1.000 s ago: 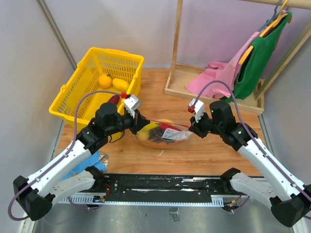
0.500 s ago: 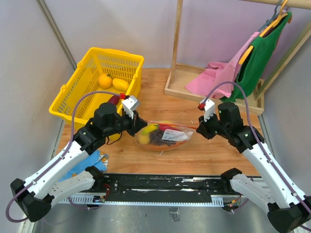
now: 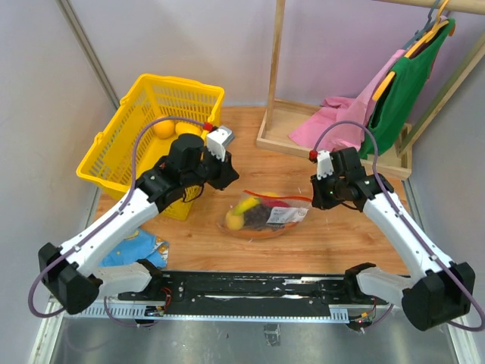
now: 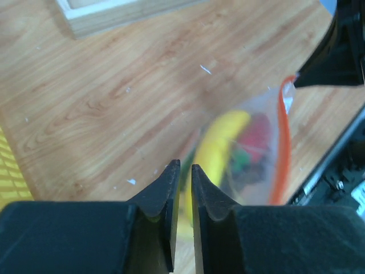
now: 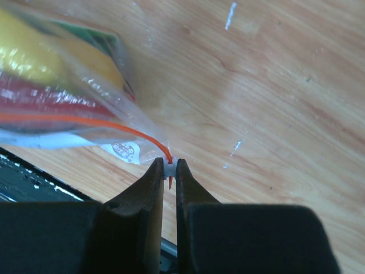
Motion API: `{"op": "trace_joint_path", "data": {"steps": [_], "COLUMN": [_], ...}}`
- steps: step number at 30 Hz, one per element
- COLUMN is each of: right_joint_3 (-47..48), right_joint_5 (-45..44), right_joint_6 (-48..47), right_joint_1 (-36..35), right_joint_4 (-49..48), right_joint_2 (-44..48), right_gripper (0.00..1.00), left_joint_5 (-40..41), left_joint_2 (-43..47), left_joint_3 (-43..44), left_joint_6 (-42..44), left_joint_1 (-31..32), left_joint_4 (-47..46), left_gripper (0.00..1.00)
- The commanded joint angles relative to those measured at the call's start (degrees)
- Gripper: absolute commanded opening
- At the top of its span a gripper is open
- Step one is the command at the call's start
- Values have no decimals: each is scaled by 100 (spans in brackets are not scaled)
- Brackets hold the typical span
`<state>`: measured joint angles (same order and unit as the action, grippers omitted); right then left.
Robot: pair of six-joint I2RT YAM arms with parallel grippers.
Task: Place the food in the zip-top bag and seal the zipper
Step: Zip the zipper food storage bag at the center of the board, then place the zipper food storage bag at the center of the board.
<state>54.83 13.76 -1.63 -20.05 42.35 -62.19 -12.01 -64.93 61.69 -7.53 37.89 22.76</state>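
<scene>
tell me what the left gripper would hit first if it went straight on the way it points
Probably the bare table top beyond the zip-top bag: in the left wrist view it lies ahead of the left gripper, whose jaws are nearly closed. Depth is blurry, so it could catch the bag first.

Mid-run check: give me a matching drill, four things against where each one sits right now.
1. white zipper slider
2. yellow toy banana
3. round yellow-orange toy fruit
4. green garment

A. hanging on the wooden rack
B. inside the clear zip-top bag
C. pinched in the right gripper
D. in the yellow plastic basket

Pairs: 1-C, 2-B, 3-D, 4-A
</scene>
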Motion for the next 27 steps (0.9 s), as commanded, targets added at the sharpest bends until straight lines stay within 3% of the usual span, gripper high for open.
{"op": "trace_joint_path", "data": {"steps": [1,7,13,20,27], "right_joint_3": [319,683,722,578,424], "right_joint_5": [-240,-304,-400,-542,-864], "right_joint_6": [509,908,1309,1506,1434], "right_joint_1": [294,539,869,1045,1058], "right_joint_4": [-12,-170,-521,-867,-747], "right_joint_2": [-548,-1476,-1610,-1183,-263], "right_gripper": [1,1,9,29,62], "left_joint_5": [634,1230,1953,2903,3695], "left_joint_2": [-649,-1343,-848,246,1219], "left_joint_3": [614,1386,1419,1169,1112], "left_joint_6": [195,-25,-385,-887,-1275], "left_joint_1": [-36,-36,-43,-92,-124], "left_joint_4": [-152,-102,-84,84,692], "left_gripper": [20,36,63,89,98]}}
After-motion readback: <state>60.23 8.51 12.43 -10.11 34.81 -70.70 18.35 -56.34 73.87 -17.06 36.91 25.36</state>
